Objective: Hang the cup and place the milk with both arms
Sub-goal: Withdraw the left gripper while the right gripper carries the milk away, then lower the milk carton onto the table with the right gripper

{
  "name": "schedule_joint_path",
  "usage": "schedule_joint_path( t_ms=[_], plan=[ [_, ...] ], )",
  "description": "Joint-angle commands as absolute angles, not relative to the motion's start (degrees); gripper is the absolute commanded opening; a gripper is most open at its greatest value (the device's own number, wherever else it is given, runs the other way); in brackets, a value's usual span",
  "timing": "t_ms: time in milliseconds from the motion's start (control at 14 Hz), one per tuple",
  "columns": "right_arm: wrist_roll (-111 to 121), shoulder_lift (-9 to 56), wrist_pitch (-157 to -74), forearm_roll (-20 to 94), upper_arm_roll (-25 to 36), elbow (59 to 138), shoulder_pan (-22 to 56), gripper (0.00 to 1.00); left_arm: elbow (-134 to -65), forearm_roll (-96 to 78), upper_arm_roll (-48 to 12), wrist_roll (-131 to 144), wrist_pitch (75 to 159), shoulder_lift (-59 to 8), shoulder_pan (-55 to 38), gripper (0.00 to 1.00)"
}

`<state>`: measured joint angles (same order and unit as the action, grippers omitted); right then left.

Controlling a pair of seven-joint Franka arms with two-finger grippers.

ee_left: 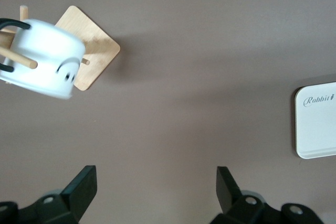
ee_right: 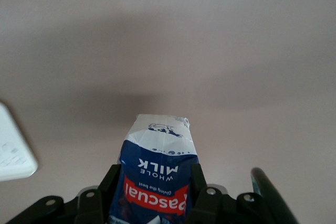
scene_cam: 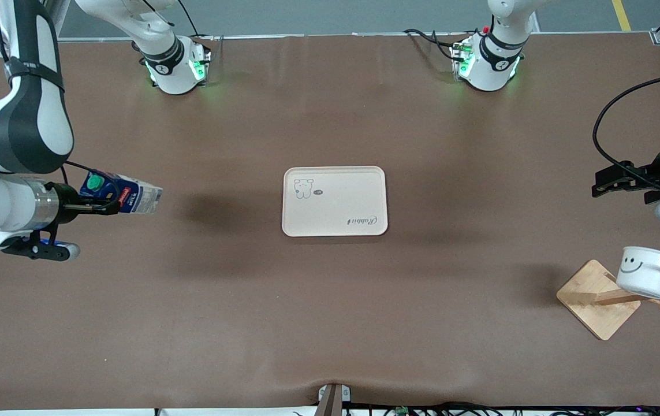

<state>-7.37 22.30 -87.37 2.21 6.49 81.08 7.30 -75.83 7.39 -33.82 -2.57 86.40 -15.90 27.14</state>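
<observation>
- Your right gripper (scene_cam: 111, 202) is clamped on the milk (scene_cam: 125, 193), carton tipped sideways in the air over bare table at the right arm's end (green cap near the fingers).
- Tray (scene_cam: 334, 200) sits mid-table, well apart from both grippers.
- Your left gripper (scene_cam: 601, 184) has its jaws spread wide and holds nothing.
- Cup (scene_cam: 647, 271) hangs by its handle on a peg of the wooden rack (scene_cam: 595, 300), below and near that gripper.

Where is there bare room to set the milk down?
The tray is bare apart from its printed picture, and brown table lies open all round it. The right gripper holds the milk in the air. It is crowded only by the rack carrying the cup.
</observation>
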Motion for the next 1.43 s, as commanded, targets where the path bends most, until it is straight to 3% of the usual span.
schedule_joint_path(
  t_ms=[0,143,357,714,857,1143,1357],
  plan=[
    [-4.6,13.5,-100.5,-1.6,5.3,95.9,5.9,0.0,-77.1,6.7,-29.5,-3.0,85.1,-11.4,25.2,1.0],
    [1.5,11.9,-101.9,-1.6,5.3,101.3,4.8,0.0,-78.8,6.5,-22.8,-2.6,84.1,-8.4,17.8,1.0],
    [12.2,11.2,-114.0,-1.6,5.2,108.8,-0.9,0.0,-83.7,5.5,-15.5,-2.0,84.2,-4.1,9.1,1.0],
    [15.4,8.9,-119.2,-1.4,5.2,117.4,-3.7,0.0,-90.0,0.1,-3.1,-2.0,87.2,1.2,-1.5,1.0],
    [16.9,7.7,-124.5,-1.3,5.2,122.1,-4.3,0.0,-90.9,0.1,-2.2,-2.0,88.2,1.8,-1.9,1.0],
    [16.8,7.7,-124.9,-0.9,5.1,123.8,-6.2,0.01,-89.9,0.1,-1.7,-2.5,88.3,1.1,0.3,1.0],
    [16.6,7.3,-129.3,0.0,5.1,126.6,-6.2,0.16,-87.9,0.8,-1.7,-3.7,87.8,0.1,1.3,1.0]
  ],
)
